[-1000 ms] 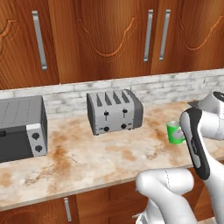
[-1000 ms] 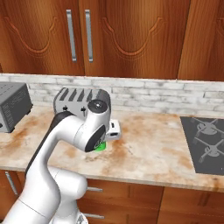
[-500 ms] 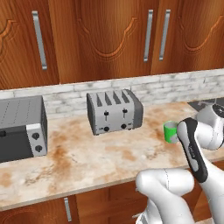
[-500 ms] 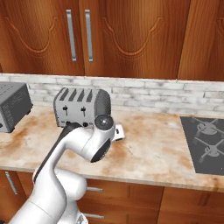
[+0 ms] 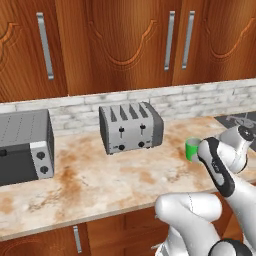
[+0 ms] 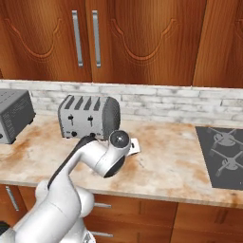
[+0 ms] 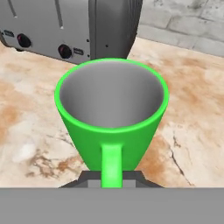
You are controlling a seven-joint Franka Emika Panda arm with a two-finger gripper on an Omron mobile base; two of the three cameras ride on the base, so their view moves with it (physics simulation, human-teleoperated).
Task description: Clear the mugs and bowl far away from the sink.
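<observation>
Right, I've got the green mug [image 7: 111, 118] square in the hand view, handle toward me and running down between the two dark finger tips of the gripper [image 7: 111, 180]. The jaws sit nearly together on that handle, so I read the pincer as clamped on it. In the left base view the mug stands on the marble counter [image 5: 100, 185], to the right of the four-slot toaster [image 5: 131, 127] and partly hidden behind the arm's wrist; whether its base is touching the stone or just lifted I cannot tell from here. A toaster oven [image 5: 25, 147] sits further left, and a cooktop [image 6: 223, 154] lies at the right end in the right base view.

My judgement: this is the placing step for the first mug, carried well away from the sink and brought to a spot beside the toaster. The next move calls for settling it flat on the counter, then parting the jaws and backing the hand straight off along the handle so I don't tip it. After that, I'd go back for the grey mug and the bowl
</observation>
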